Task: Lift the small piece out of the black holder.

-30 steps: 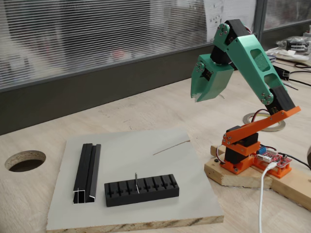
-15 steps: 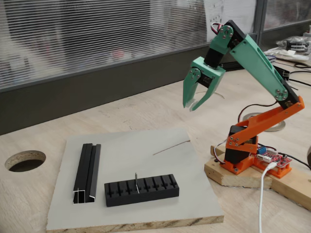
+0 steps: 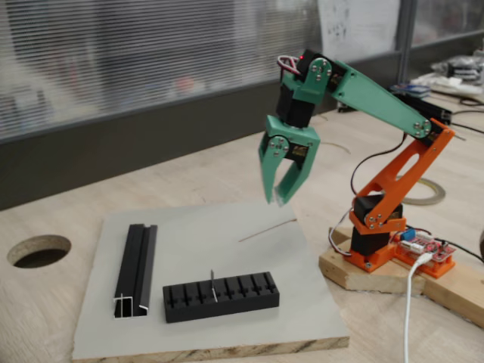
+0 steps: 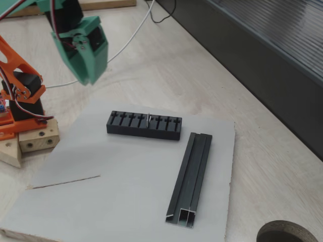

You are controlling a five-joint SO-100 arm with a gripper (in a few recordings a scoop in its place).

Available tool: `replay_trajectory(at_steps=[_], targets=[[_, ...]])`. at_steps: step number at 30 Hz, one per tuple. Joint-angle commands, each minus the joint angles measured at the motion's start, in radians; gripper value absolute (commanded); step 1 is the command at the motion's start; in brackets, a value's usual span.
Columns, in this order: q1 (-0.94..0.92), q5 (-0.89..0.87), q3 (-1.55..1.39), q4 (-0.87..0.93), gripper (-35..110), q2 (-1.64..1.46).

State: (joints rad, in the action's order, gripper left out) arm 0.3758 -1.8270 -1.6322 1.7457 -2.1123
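The light wooden desk [image 3: 227, 162] carried a flat grey board [image 3: 249, 265] with a raw chipboard edge, and a round hole [image 3: 38, 249] was cut through the desk top at the left of one fixed view. On the board lay the black holder [image 3: 221, 296] near the front edge with a long black channel rail [image 3: 137, 268] to its left, and a thin crack marked the surface farther back at the right. A pale wooden block [image 3: 393, 280] rested on the desk just beside the board's right edge.
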Motion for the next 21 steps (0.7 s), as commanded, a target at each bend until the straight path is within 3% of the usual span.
replay_trajectory(at_steps=[1, 7, 21], targets=[[0.008, -0.009, 0.005, -0.078, 13, 0.0], [0.017, -0.02, 0.021, -0.156, 13, 0.275], [0.015, -0.008, 0.008, -0.296, 13, 0.367]])
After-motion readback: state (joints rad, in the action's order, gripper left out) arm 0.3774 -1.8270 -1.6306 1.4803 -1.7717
